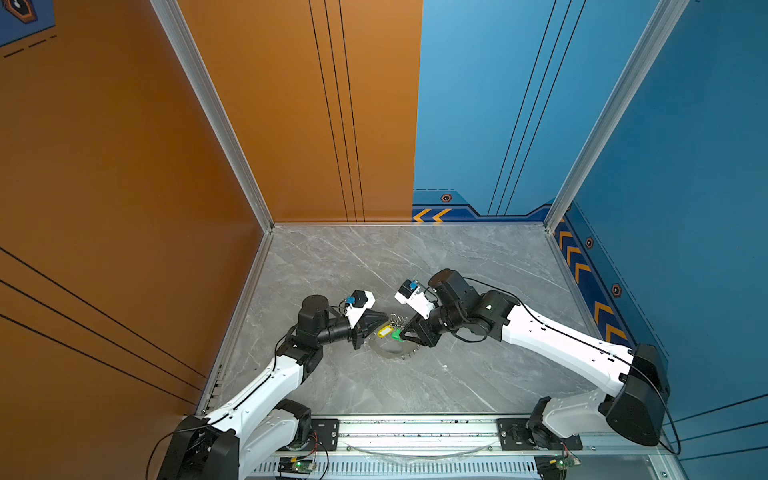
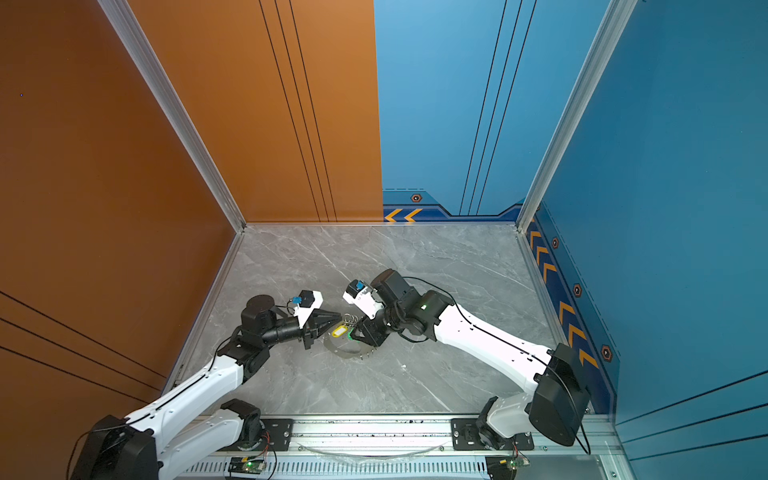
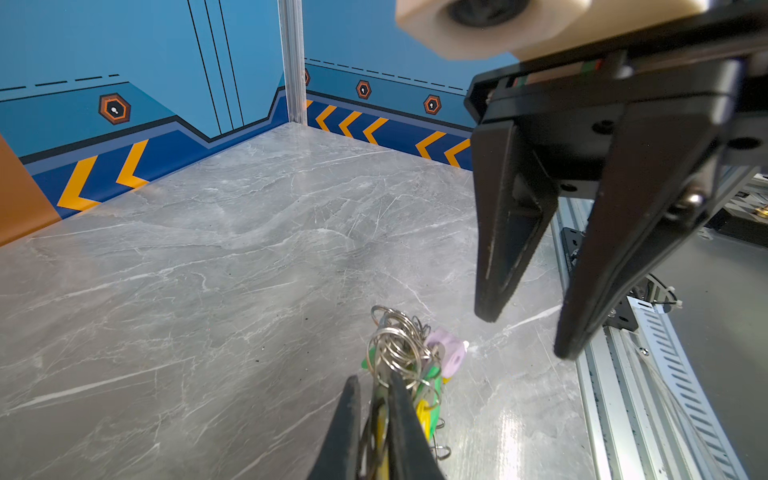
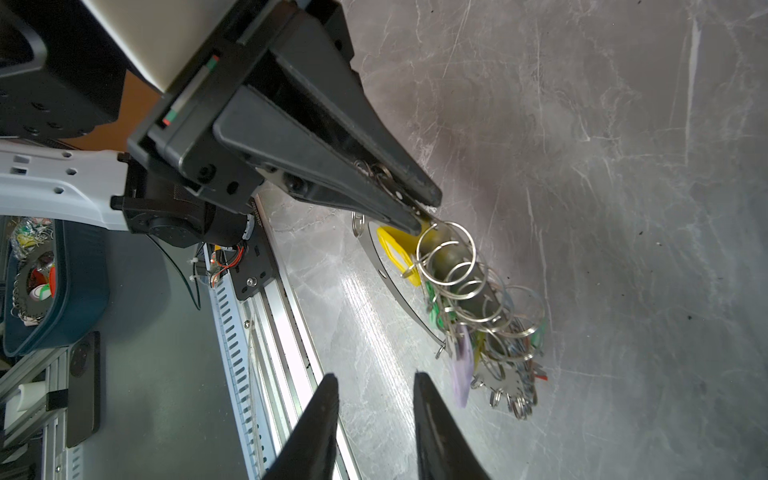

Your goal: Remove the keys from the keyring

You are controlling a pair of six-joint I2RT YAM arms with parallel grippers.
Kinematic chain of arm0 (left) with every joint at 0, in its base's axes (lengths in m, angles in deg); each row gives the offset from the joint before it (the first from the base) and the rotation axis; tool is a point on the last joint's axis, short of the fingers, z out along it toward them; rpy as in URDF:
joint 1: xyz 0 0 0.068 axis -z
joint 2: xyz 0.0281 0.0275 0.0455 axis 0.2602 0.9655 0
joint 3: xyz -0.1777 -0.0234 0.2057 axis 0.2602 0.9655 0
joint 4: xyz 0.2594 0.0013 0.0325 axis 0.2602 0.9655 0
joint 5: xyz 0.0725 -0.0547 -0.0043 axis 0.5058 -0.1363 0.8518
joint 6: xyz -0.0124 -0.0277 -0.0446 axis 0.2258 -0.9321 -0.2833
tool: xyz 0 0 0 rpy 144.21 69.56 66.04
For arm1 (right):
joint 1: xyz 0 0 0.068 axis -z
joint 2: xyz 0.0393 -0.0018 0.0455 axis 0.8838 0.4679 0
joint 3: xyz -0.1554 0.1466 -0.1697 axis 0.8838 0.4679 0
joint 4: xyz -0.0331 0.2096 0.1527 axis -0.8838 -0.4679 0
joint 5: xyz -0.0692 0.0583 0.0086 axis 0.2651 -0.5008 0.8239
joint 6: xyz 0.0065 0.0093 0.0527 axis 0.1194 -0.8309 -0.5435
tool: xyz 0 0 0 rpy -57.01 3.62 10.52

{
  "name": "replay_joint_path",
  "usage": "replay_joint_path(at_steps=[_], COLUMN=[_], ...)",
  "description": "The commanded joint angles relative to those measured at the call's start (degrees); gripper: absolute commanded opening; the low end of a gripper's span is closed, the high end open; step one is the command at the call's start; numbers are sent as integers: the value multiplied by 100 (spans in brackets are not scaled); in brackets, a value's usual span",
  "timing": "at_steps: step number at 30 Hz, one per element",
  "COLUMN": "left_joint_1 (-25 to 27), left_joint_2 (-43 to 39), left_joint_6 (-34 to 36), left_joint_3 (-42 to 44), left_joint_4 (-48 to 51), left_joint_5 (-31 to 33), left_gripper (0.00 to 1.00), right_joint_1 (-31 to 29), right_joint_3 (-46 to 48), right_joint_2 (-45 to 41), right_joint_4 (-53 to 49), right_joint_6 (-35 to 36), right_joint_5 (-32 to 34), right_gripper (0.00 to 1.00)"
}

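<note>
Left gripper (image 1: pixel 388 320) has its jaws pinched on the keyring (image 1: pixel 388 353) rim, mid-table (image 1: pixel 374 270). The hoop sits at its 6 o'clock, keys (image 1: pixel 384 331) bunched on it. Right gripper (image 3: pixel 525 332), at their 3 o'clock, jaws spread, holding nothing.

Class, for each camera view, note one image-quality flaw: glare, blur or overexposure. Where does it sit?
Right wrist view: a glare streak on the table beside the keyring; left wrist view: the right wrist camera housing is blurred, too near the lens; both top views: the right arm's white link is blown out.
</note>
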Motion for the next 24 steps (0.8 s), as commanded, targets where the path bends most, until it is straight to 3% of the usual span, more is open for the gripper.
replay_joint_path(at_steps=[1,6,15,24], left_joint_1=[-60,-60,-52,-15], left_joint_2=[-95,-128,-253,-628], left_joint_6=[-65,-70,-107,-82], left_joint_3=[25,26,68,246], left_joint_4=[-113,-114,-113,-124], left_joint_5=[-31,-46,89,618], left_gripper=[0,0,0,0], right_joint_1=[97,214,278,336], right_joint_3=[-145,-137,-5,-28], right_joint_2=[-182,-116,353,527], right_joint_4=[-90,177,1436,1444], right_joint_6=[36,-323,-1633,-1903], right_joint_5=[51,260,-354,-277], right_gripper=[35,31,22,20])
